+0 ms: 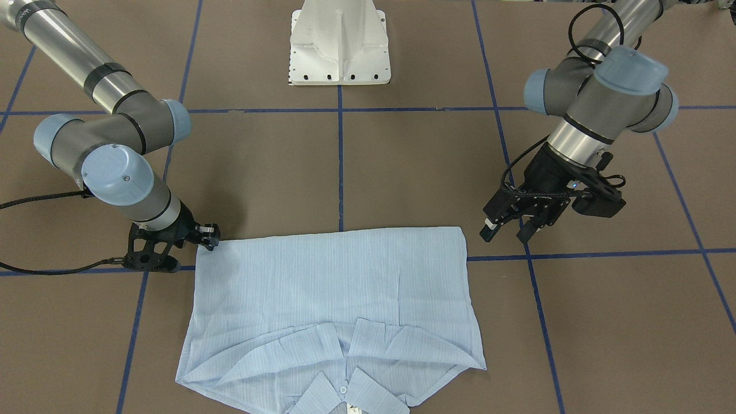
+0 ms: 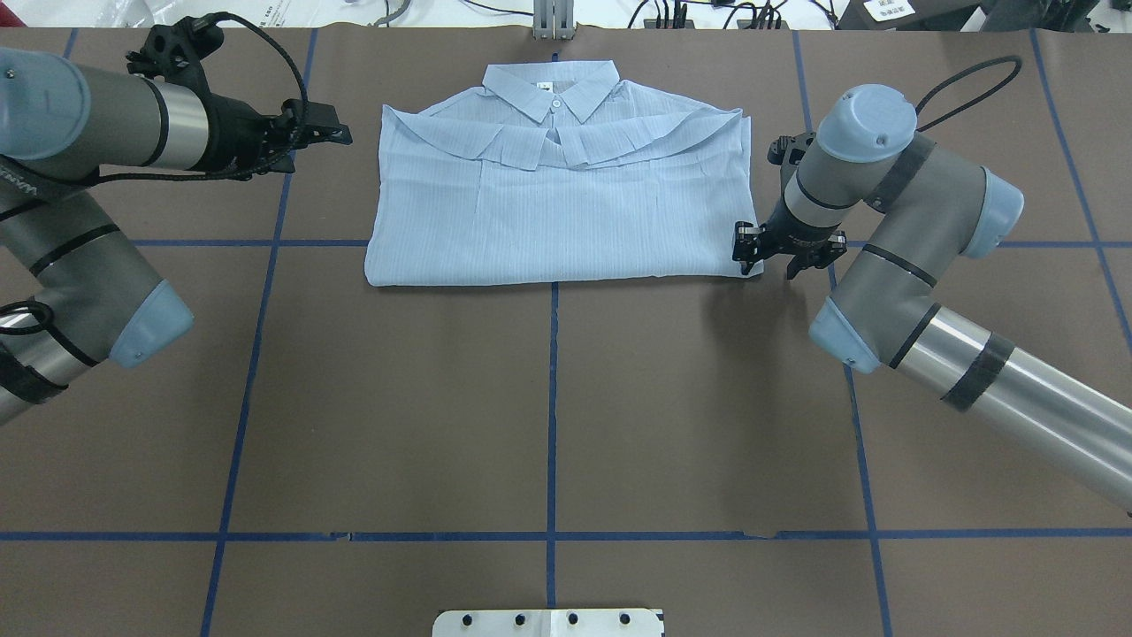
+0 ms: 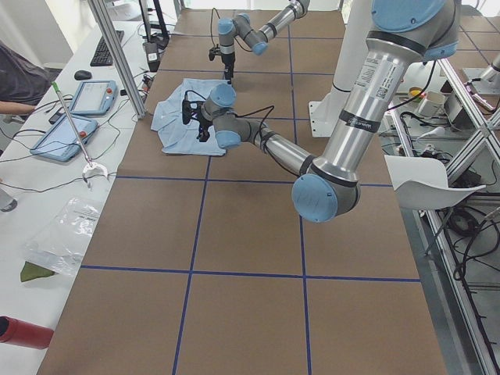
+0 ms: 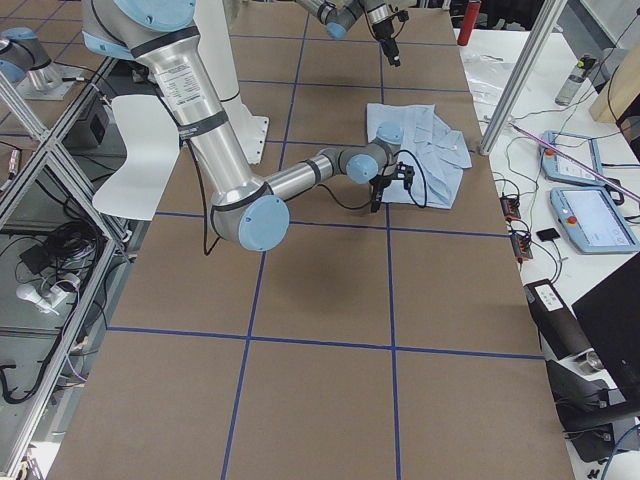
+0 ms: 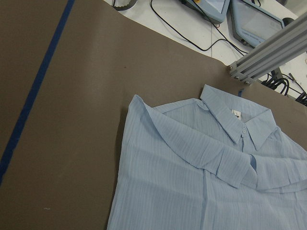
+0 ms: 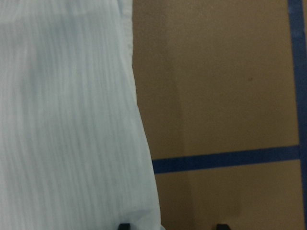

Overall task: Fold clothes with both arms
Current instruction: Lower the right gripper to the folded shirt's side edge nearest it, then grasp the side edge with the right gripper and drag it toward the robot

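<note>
At a corner of the pale blue striped shirt (image 2: 557, 212): black right gripper (image 2: 769, 258), jaws apart.
Black left gripper (image 2: 339, 125), also apart, hangs clear.

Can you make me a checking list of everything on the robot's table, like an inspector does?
Surface: brown table with blue tape lines.
Job's things: pale blue shirt lying flat, sleeves folded across the front, collar on the side away from the robot.
Clutter: nothing seen on the table besides the shirt.
Grippers: left gripper open, beside the shirt, not touching it; right gripper open at the shirt's near corner.
Cables: black cables run along both arms, none lying on the shirt.
Surroundings: white pedestal base; control tablets on a side bench.
</note>
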`<control>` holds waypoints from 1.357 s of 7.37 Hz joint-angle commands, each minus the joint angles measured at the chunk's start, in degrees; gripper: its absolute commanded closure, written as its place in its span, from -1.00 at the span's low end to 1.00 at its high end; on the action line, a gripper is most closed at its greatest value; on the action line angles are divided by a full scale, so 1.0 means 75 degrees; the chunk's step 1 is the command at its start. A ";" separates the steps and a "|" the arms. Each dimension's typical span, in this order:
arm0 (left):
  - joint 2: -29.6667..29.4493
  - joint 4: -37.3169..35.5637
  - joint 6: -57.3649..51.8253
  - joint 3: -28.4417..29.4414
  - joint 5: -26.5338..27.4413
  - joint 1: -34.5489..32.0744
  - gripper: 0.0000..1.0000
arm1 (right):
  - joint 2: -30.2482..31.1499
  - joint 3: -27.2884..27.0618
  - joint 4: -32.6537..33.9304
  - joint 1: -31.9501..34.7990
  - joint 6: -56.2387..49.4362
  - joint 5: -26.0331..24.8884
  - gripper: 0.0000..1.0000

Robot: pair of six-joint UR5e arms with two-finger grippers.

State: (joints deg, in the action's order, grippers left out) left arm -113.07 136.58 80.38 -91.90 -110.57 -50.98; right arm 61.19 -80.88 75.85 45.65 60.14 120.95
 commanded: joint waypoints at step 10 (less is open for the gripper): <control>0.0006 -0.0012 0.0063 -0.0075 -0.0023 0.0000 -1.00 | 0.0941 -0.1315 0.0000 0.0159 -0.0026 0.0537 1.00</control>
State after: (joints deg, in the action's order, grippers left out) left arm -113.08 136.49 80.71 -92.26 -110.74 -50.98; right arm 64.14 -85.78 75.79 46.67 59.98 124.56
